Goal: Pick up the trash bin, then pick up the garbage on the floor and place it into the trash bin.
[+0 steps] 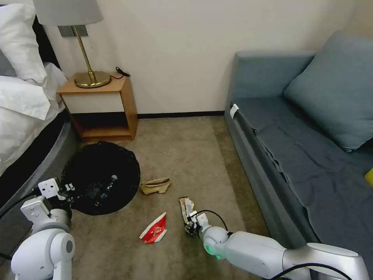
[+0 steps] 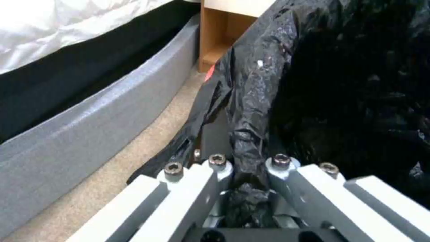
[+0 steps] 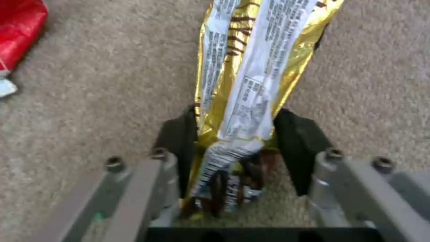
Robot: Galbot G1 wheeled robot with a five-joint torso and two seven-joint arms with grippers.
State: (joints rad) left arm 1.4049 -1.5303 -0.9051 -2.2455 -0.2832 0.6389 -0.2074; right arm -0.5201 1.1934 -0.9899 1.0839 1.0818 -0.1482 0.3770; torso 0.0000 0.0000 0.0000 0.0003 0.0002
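Trash bin (image 1: 101, 177) is on the carpet between the bed (image 1: 23, 109) and the sofa (image 1: 303, 147), right in front of the nightstand (image 1: 101, 105), and from the head camera you're basically looking straight down into the black bag (image 2: 340, 77) lining it. Left gripper (image 2: 248, 174) has its fingers pinched tight on a bunched fold of that bag at the rim, so the "grab the bin" part looks covered. I can't tell whether the bin is lifted off the floor or just held.

Step in hand, as I read it, is the snack wrapper (image 3: 251, 77). Right gripper (image 3: 237, 158) is down at the carpet with the gold wrapper's end sitting between its two black pads (image 3: 293, 148) — the pads are close against it on both sides, but there's a sliver of slack on one side, so I'd call it nearly closed, not a sure clamp. Next move probably calls for a firm squeeze, then a lift and a swing over to the bin mouth. Foil is slippery, so it could slide out.

What's in the bin: something dark and bottle-shaped lies inside (image 1: 104, 186), hard to say more. On the floor: the red-and-white carton (image 1: 154, 229) just beside the wrapper, and the tan paper bag (image 1: 155, 185) near the bin's rim.
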